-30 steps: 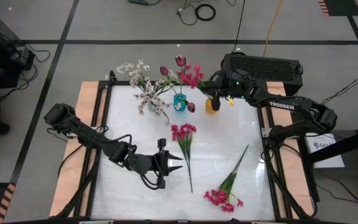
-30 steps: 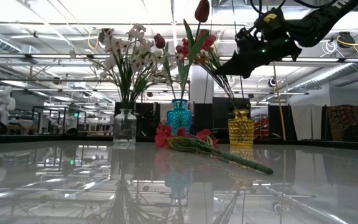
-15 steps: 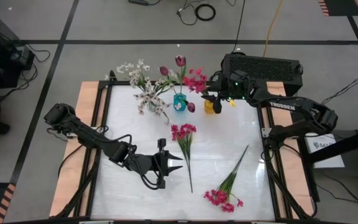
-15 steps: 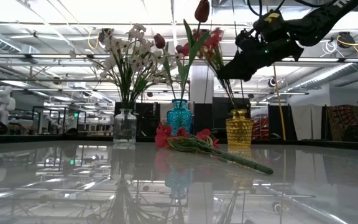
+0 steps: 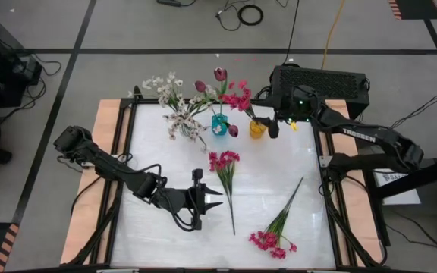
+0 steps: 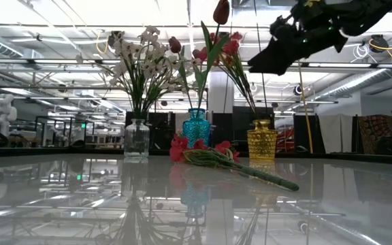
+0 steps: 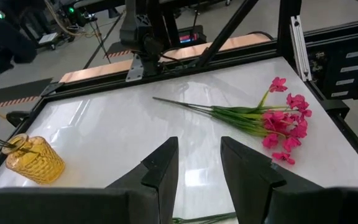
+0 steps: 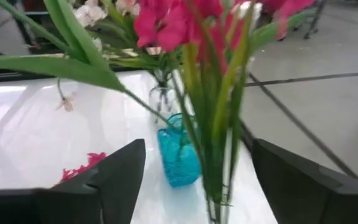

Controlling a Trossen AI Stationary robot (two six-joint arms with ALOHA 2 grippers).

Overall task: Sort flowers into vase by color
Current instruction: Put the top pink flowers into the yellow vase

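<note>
Above the yellow vase (image 5: pixel 257 129), at the worktop's (image 5: pixel 158 159) far edge, the right gripper (image 5: pixel 273 130) is seen with its fingers spread wide around nothing; the magenta sprig (image 8: pixel 213 68) stands between them, its stems already down in the vase. A release is judged to be in hand. Beside it, maroon tulips (image 5: pixel 219 75) are held by a blue vase (image 5: pixel 219 125) and white blossoms (image 5: pixel 171 89) by a clear one. Two magenta sprigs (image 5: pixel 225 164) (image 5: pixel 275 236) are left lying flat. Nearest the first, the left gripper (image 5: pixel 217 197) is held partly open and empty. Next, a pickup by the stem is called for.
</note>
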